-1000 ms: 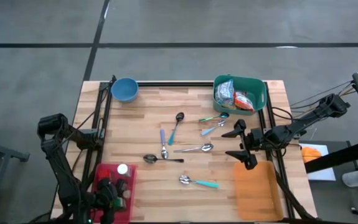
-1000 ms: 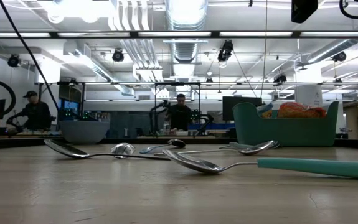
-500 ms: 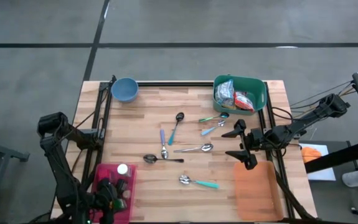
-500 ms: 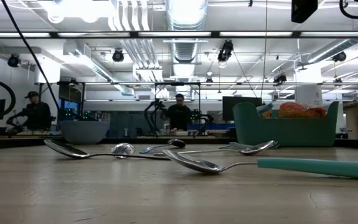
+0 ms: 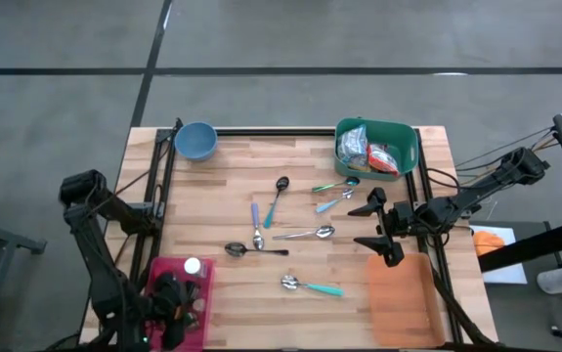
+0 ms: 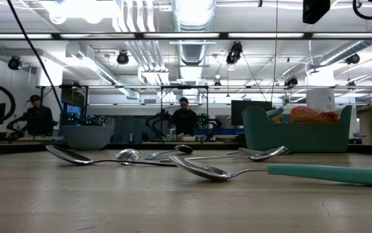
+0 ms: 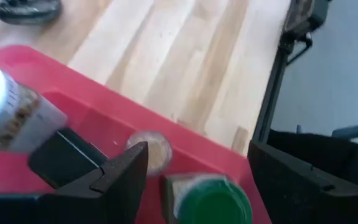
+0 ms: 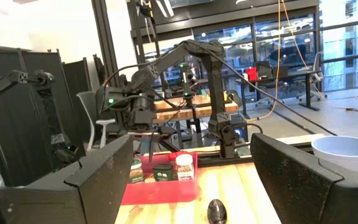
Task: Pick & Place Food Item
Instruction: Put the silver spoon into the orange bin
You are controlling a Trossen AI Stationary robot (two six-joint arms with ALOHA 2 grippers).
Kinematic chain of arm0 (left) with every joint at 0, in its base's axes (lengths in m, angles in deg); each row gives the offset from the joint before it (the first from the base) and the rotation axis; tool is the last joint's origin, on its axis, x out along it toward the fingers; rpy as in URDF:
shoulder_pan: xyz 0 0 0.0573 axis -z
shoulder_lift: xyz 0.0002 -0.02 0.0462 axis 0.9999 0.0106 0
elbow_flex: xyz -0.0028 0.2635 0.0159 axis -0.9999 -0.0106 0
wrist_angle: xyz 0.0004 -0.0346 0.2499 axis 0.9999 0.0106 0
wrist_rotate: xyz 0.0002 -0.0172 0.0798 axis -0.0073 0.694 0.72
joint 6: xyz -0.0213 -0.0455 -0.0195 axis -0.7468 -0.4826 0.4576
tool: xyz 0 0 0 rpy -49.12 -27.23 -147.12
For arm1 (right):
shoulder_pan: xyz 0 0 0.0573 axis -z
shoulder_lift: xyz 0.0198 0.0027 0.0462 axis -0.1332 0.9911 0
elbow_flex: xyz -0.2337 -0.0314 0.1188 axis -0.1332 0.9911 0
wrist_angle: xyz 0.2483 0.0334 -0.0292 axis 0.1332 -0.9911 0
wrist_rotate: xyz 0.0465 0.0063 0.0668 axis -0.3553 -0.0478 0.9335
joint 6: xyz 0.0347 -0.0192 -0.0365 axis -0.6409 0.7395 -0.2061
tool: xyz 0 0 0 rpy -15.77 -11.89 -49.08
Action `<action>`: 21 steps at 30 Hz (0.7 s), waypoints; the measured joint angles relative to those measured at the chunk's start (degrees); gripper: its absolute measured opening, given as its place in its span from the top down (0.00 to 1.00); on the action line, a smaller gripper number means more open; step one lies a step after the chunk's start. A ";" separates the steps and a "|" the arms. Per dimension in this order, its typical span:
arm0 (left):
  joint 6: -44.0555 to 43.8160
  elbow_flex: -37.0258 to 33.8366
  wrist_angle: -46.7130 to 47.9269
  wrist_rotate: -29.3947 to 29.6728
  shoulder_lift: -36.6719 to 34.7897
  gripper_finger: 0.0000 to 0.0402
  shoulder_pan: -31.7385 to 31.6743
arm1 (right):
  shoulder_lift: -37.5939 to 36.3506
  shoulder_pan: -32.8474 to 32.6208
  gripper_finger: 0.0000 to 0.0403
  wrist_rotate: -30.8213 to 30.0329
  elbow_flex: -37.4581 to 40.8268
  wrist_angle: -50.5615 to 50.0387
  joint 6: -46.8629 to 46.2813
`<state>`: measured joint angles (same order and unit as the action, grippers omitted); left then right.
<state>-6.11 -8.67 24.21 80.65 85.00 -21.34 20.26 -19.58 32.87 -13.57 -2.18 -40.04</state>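
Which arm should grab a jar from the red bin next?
Left. The left gripper hangs open right over the red bin, with the green-lidded jar between its fingers in the wrist view. The right gripper is open too, but across the table near the orange mat.

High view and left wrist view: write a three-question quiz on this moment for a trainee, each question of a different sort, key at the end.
1. True or false: the left gripper hangs over the red bin with its jaws open.
2. Which container holds the packaged snacks? A) blue bowl B) green bin C) orange tray
3. Fill in: the right gripper hovers above the table's right side, just beyond the ____ tray.

Key: 1 true. 2 B. 3 orange.
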 joint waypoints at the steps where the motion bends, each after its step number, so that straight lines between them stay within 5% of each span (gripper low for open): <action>1: 0.42 0.00 0.34 0.00 -0.41 0.30 -0.63 | 0.00 0.00 0.20 -0.01 0.00 0.00 0.00; 21: 21.99 -0.04 0.86 0.64 -7.21 0.30 -24.98 | 0.00 0.01 0.20 -0.01 0.00 0.00 0.00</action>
<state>15.88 -8.71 25.07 81.29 77.79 -46.32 20.26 -19.57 32.86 -13.57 -2.18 -40.04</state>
